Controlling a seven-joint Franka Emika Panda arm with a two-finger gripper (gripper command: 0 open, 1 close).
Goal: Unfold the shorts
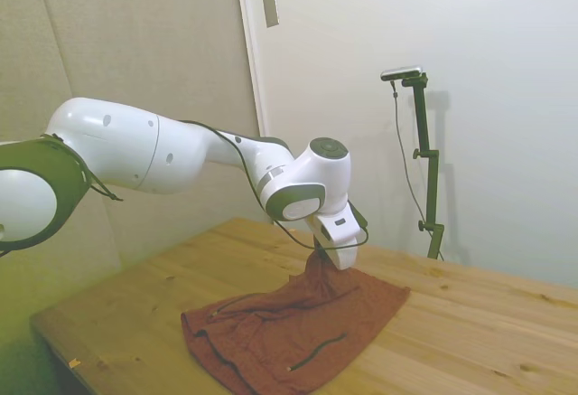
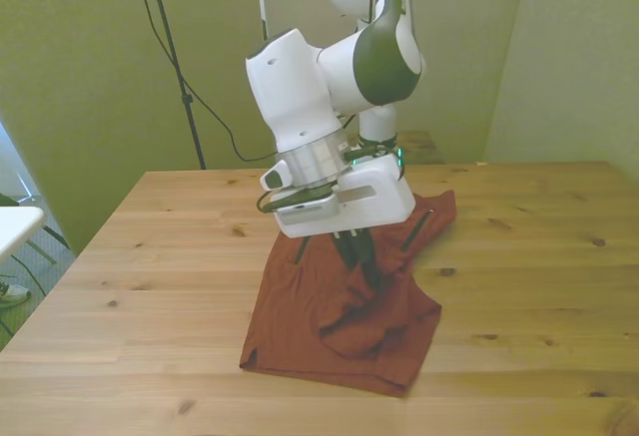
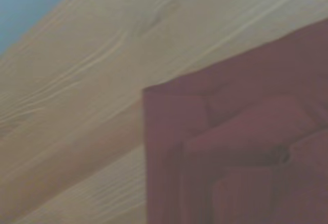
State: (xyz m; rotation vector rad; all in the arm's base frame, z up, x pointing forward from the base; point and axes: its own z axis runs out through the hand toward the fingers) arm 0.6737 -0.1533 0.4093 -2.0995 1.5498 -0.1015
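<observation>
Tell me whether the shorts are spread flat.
No. The shorts are bunched: the gripper lifts a peak of cloth, folds draping below.

wrist view blurred, shorts (image 3: 241,157) cut off, fingers (image 2: 367,261) out of view

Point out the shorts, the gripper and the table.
shorts (image 2: 300,316): front view, flat fabric at the front view's left.
gripper (image 2: 361,261): front view, fingers pinching raised fabric.
table (image 2: 539,256): front view, bare wood.

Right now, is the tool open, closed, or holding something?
Tool: closed on the shorts, pinching a fold and lifting it off the table.
</observation>
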